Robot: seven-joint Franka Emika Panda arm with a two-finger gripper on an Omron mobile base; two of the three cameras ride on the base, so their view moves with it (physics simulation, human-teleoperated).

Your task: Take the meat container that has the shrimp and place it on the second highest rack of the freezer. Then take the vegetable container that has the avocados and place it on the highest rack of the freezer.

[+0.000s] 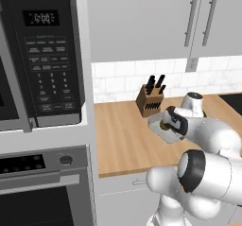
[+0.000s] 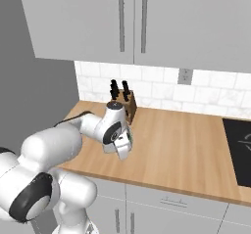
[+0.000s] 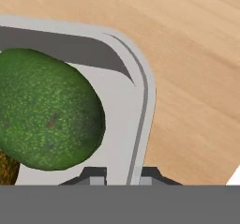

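Note:
The vegetable container (image 3: 140, 101) is a pale grey tray with a raised rim. A large green avocado (image 3: 49, 110) lies in it, and a sliver of the brown avocado (image 3: 7, 169) shows at the lower left. My gripper (image 3: 123, 178) has one fingertip inside the rim and one outside, shut on the tray's edge. In the left base view the tray (image 1: 159, 131) is over the wooden counter in front of the knife block, with the gripper (image 1: 168, 126) at its right side and the brown avocado (image 1: 164, 124) against it. From the right, the gripper (image 2: 123, 151) points down in front of the knife block. Shrimp, freezer and racks are out of view.
A knife block (image 1: 150, 102) (image 2: 128, 105) stands at the back of the wooden counter (image 1: 120, 140) (image 2: 181, 140). A microwave (image 1: 42, 55) and oven (image 1: 42, 187) fill the tall unit on the left. A black cooktop (image 2: 240, 150) lies at the right. Wall cabinets (image 2: 147, 22) hang above.

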